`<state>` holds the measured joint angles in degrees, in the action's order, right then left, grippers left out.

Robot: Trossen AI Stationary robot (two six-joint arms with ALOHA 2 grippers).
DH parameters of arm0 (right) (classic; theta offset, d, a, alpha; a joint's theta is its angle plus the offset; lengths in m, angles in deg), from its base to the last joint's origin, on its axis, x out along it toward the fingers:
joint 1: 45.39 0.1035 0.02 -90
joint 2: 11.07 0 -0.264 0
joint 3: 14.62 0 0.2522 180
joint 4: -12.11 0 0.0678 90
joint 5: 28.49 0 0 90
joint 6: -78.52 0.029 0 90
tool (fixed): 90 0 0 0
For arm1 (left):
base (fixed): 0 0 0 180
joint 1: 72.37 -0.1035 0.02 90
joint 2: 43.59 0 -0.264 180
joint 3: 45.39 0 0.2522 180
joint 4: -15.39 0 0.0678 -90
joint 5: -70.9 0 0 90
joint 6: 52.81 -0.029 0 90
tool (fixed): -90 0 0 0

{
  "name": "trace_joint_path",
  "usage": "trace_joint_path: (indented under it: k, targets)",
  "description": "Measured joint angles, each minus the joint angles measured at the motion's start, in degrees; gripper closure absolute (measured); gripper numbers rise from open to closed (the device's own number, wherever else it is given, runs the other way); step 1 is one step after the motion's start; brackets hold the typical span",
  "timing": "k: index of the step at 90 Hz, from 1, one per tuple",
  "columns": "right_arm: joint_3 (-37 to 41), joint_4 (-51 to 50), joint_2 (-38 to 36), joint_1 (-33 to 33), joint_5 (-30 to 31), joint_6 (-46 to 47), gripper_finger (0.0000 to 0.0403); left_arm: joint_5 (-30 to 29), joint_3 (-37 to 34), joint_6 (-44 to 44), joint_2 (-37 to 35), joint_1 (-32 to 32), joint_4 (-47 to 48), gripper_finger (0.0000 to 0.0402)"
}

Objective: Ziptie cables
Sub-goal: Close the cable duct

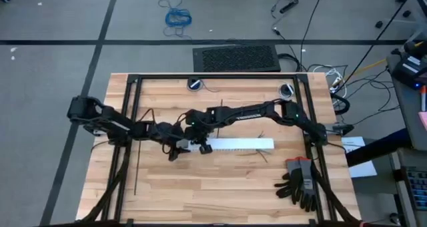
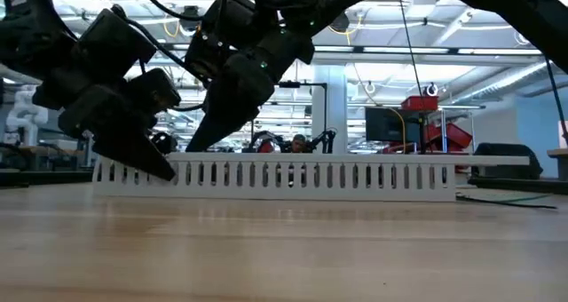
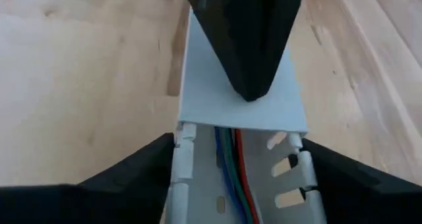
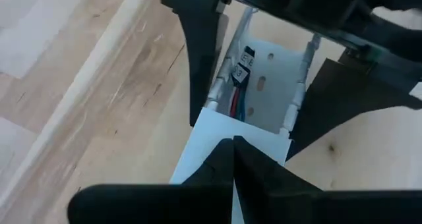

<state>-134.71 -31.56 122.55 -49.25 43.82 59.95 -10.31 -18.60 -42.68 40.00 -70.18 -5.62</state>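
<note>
Inside duct [image 3: 198, 184], cables [image 3: 234, 165] between left tool [image 3: 231, 178], seemingly spread.

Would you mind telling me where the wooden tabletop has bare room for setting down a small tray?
The widest bare patch is the near-centre wood, between the thin black ziptie strip and the black-and-grey gloves. The far strip behind the arms is also free. It is crowded at the white slotted duct's left end, where the left claw and right claw meet.

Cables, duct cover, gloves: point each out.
cables [image 3: 231, 168]: left wrist view, the run inside the open duct.
duct cover [image 3: 227, 109]: left wrist view, its flat top.
gloves [image 1: 300, 181]: high view, the palm area.
</note>
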Motion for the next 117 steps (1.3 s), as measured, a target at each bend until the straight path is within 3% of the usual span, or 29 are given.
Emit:
trace_joint_path:
  k: [19,33,46,57,75,96,117]
  targets:
    - [0.0,-0.4,0.0,0.0,0.2,-0.2,0.0403,1.3,0.6,2.9,-3.0,0.1,6.9,0.0105]
    - [0.0,-0.2,0.0,0.0,0.8,-0.2,0.0403,0.7,0.5,4.5,-9.6,0.4,16.0,0.0105]
    - [0.0,-0.5,0.0,-0.1,1.3,-0.3,0.0403,-6.6,0.4,5.0,-15.0,4.3,22.9,0.0105]
    - [0.0,-0.6,0.0,-0.2,1.3,-0.2,0.0403,-14.9,0.4,6.6,-15.7,9.5,23.4,0.0105]
    - [0.1,-0.3,0.0,-0.2,1.2,0.1,0.0403,-28.4,0.4,6.2,-11.2,16.3,15.5,0.0104]
    - [0.1,0.0,0.0,-0.2,1.0,0.1,0.0403,-29.8,0.4,7.5,-1.1,16.6,7.0,0.0104]
    - [0.1,-0.1,0.0,-0.2,0.9,0.1,0.0403,-31.2,0.4,8.9,0.6,16.7,6.1,0.0133]
